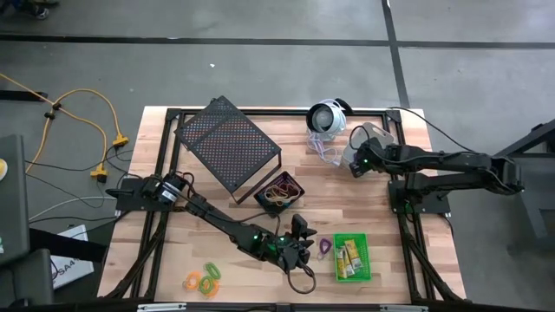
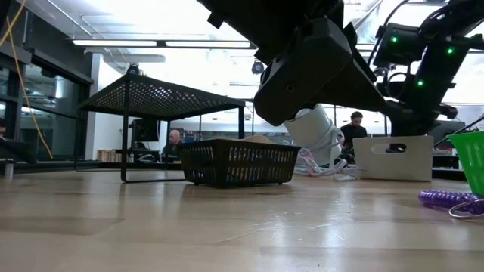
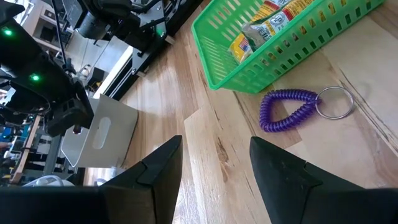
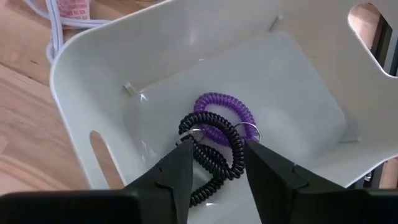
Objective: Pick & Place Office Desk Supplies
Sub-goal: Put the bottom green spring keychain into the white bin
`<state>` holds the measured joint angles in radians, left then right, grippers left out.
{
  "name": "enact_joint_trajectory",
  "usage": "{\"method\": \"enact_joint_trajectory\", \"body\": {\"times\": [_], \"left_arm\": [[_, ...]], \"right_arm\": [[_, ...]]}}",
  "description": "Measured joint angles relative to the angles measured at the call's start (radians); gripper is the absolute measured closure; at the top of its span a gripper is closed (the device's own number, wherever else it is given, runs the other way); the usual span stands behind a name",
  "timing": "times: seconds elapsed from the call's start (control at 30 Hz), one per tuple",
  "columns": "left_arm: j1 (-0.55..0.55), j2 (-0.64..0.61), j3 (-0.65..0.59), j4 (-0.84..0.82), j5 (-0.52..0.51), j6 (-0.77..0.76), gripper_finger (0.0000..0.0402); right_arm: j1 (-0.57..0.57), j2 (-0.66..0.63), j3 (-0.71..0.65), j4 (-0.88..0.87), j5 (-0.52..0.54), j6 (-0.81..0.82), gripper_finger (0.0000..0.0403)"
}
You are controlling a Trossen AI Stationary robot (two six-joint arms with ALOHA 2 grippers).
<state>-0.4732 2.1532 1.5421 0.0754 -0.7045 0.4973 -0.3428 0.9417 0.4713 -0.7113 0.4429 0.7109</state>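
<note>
My right gripper point(image 4: 214, 149) hangs open inside a pale grey bin point(image 4: 93, 74) at the table's far right point(image 1: 380, 137). A black coil loop point(image 4: 211, 158) lies between its fingertips, and a purple coil loop point(image 4: 224, 109) lies just beyond on the bin floor. My left gripper point(image 3: 214, 140) is open and tilted down over bare wood near the front edge. Another purple coil loop with a key ring point(image 3: 289, 109) lies on the table a little ahead of it. Next to that loop stands a green bin point(image 1: 351, 257) with little yellow pieces point(image 3: 267, 28). My right gripper's open fingers point down into the grey bin from above, one on either side of the black coil loop's upper turns point(image 4: 205, 134). The loop lies on the bin floor. Whether the fingers touch it I cannot tell.
A black bin point(image 1: 279, 191) with several loops stands mid-table beside the large mesh rack point(image 1: 227, 143). A round white-and-black device point(image 1: 328, 117) with a cord sits at the far edge. Orange and green loops point(image 1: 204, 279) lie near the front left.
</note>
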Motion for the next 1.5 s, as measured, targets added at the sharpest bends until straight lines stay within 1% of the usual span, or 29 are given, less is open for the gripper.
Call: {"method": "enact_joint_trajectory", "body": {"times": [0.1, 0.23, 0.37, 0.43, 0.53, 0.67, 0.73, 0.83, 1.0, 1.23, 1.5], "left_arm": [[0.0, 0.0, 0.0, 0.0, 0.0, -0.001, 0.0222], [0.0, 0.0, 0.0, 0.0, 0.0, -0.023, 0.0222], [0.0, 0.0, 0.0, 0.0, 0.0, -0.023, 0.0222], [0.0, 0.0, 0.0, 0.0, 0.0, -0.024, 0.0222], [0.0, 0.0, 0.0, 0.0, 0.0, -0.024, 0.0222], [-0.001, 0.0, 0.0, -0.002, 0.0, -0.024, 0.0222], [-0.002, 0.0, 0.0, -0.002, 0.0, -0.025, 0.0222], [-0.008, 0.0, 0.0, -0.002, -0.007, -0.024, 0.0222], [-0.027, 0.0, 0.0, -0.002, -0.012, -0.024, 0.0222], [-0.045, 0.0, 0.0, -0.002, -0.013, -0.025, 0.0222], [-0.045, 0.0, 0.0, -0.002, -0.014, -0.092, 0.0222]], "right_arm": [[0.0, 0.0, 0.0, 0.022, 0.007, 0.0, 0.027], [0.0, -0.009, 0.0, 0.083, 0.047, -0.024, 0.0275], [0.0, -0.049, 0.018, 0.116, 0.042, -0.057, 0.0277], [0.0, -0.073, 0.035, 0.121, 0.022, -0.06, 0.0277], [0.005, -0.111, 0.046, 0.124, -0.043, -0.066, 0.0277], [0.031, -0.145, 0.047, 0.149, -0.186, -0.087, 0.0277], [0.054, -0.15, 0.047, 0.173, -0.249, -0.088, 0.0277], [0.104, -0.15, 0.047, 0.218, -0.312, -0.088, 0.0277], [0.198, -0.149, 0.047, 0.322, -0.372, -0.081, 0.0277], [0.318, -0.149, 0.047, 0.447, -0.375, -0.08, 0.0277], [0.417, -0.143, 0.047, 0.463, -0.368, -0.085, 0.0277]]}}
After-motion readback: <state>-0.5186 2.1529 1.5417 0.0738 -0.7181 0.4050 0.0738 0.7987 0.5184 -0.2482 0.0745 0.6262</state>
